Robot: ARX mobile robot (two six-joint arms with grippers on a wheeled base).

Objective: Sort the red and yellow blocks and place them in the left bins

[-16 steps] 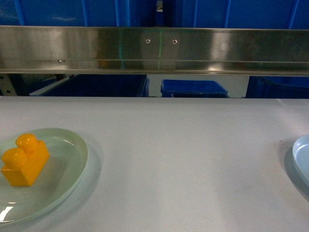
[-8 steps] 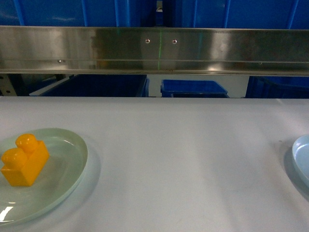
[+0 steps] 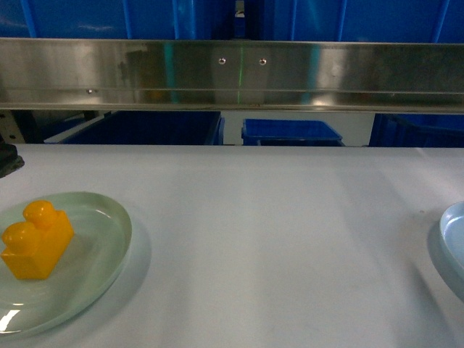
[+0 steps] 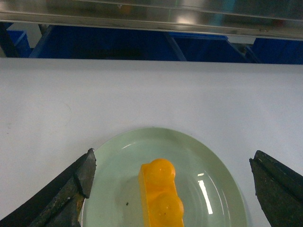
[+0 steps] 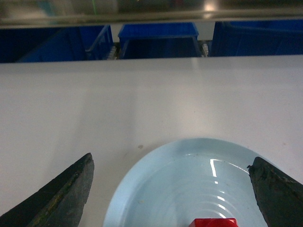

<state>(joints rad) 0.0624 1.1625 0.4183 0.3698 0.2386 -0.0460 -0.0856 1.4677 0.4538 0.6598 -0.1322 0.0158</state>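
Note:
A glossy yellow block (image 3: 36,239) with two round studs lies on a pale green plate (image 3: 109,217) at the table's front left. In the left wrist view my left gripper (image 4: 173,161) hangs open above the plate, and the yellow block (image 4: 161,196) sits between its dark fingers (image 4: 71,191) without touching them. My right gripper (image 5: 170,163) is open over a light blue plate (image 5: 156,184), where the top of a red block (image 5: 213,222) shows at the bottom edge. Dark blue bins (image 3: 159,129) stand beyond the table's far edge.
A steel rail (image 3: 232,72) runs across above the table's far edge, with blue crate walls (image 3: 80,18) behind it. A smaller blue tray (image 3: 290,130) sits below the rail at centre. The light blue plate (image 3: 453,243) lies at the right edge. A dark arm part (image 3: 6,156) shows at far left.
A dark arm part has come into the head view at the far left edge. Reflections on the steel rail have shifted. The yellow block and both plates have not moved.

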